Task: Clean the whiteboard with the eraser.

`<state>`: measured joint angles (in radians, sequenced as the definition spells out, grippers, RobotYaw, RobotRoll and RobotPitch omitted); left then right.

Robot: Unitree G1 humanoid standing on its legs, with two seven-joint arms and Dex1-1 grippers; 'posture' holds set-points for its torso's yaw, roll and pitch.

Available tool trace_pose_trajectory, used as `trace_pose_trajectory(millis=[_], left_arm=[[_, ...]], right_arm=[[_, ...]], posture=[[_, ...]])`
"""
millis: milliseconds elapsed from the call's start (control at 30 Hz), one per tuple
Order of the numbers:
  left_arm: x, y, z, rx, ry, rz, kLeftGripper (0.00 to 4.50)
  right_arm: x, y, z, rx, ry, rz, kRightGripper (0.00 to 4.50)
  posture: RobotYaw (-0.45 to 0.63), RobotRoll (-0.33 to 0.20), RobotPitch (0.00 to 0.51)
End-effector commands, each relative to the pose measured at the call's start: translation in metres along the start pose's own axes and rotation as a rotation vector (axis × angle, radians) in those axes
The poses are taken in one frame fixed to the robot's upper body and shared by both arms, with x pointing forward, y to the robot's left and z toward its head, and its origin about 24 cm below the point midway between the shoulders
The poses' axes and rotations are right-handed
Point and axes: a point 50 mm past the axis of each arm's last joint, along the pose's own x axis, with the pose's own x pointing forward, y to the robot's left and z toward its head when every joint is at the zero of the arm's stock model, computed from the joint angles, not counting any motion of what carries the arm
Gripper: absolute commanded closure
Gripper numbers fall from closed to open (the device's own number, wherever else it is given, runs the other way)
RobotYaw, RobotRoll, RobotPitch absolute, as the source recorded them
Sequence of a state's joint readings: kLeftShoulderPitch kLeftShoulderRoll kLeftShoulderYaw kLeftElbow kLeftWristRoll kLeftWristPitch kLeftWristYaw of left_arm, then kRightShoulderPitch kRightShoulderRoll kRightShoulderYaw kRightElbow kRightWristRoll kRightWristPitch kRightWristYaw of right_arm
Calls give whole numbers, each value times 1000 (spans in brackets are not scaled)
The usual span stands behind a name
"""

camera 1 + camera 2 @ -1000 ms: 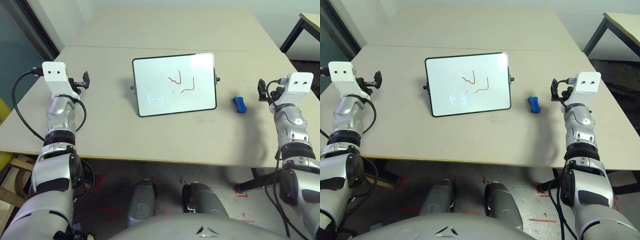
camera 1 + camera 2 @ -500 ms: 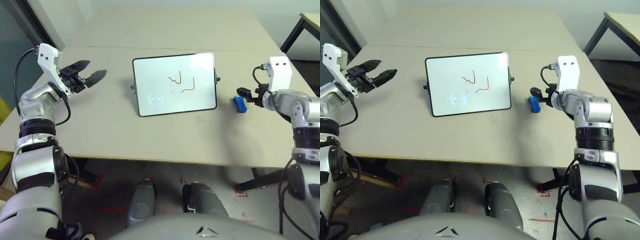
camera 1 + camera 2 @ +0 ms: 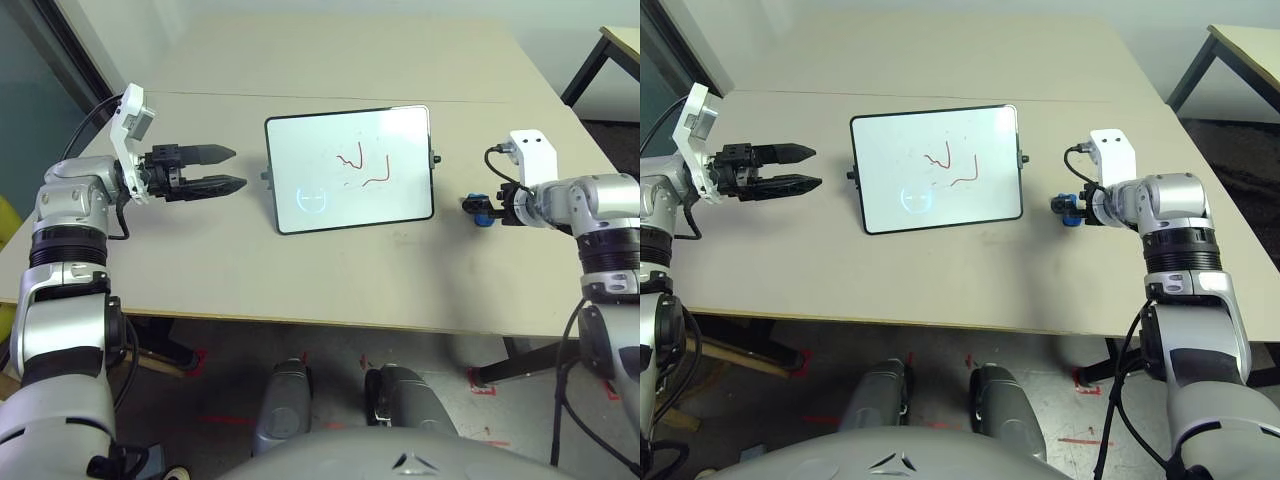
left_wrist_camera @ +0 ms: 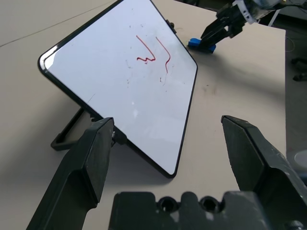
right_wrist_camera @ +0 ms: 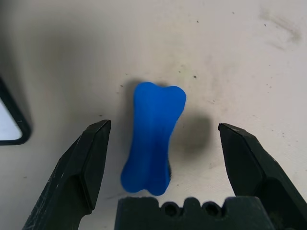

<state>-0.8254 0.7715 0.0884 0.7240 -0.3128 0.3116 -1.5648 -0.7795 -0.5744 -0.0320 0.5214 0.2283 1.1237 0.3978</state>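
The whiteboard [image 3: 348, 168] stands propped on the table's middle, with red scribbles [image 3: 365, 165] and a faint bluish circle on its face. The small blue eraser [image 5: 152, 138] lies flat on the table to the board's right. My right gripper [image 3: 478, 208] is open and straddles the eraser, one finger on each side, without touching it. My left gripper [image 3: 238, 167] is open and empty. It hovers a short way off the board's left edge, pointing at the whiteboard [image 4: 129, 81].
The beige table [image 3: 250, 260] reaches far behind the board, with a seam across its back. Another table's corner [image 3: 620, 40] shows at the far right. The board's stand foot [image 4: 67, 134] sticks out behind its left side.
My left gripper has swung right, closer to the board's left edge. My right gripper has shifted left and down, so the eraser now lies between its fingers.
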Motion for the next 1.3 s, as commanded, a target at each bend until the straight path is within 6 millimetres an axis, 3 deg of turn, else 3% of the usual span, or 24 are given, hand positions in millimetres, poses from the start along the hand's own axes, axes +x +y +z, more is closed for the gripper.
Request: trace_pose_trajectory(millis=[33,333,433,667,733,1100,1300], left_arm=[[-4,-4,1,-2,27,-26,0],[0,-13,-4,1,58,-73,0],[0,-13,-3,14,55,-79,0],[-2,-13,-1,31,64,-75,0],[-3,-13,-1,33,62,-77,0],[-1,-11,3,23,57,-81,0],[3,-10,5,33,53,-85,0]], right_arm=[[5,1,0,-12,14,5,31],[10,4,-1,-32,24,20,31],[9,5,0,-65,16,17,888],[2,6,1,-126,13,26,3603],[-5,7,4,-190,-14,28,4138],[-36,46,27,-578,-200,51,4266],[-33,75,32,-834,-273,16,4269]], posture=[[254,0,68],[266,0,65],[265,0,63],[267,0,61],[270,0,64],[253,0,64],[251,0,59]])
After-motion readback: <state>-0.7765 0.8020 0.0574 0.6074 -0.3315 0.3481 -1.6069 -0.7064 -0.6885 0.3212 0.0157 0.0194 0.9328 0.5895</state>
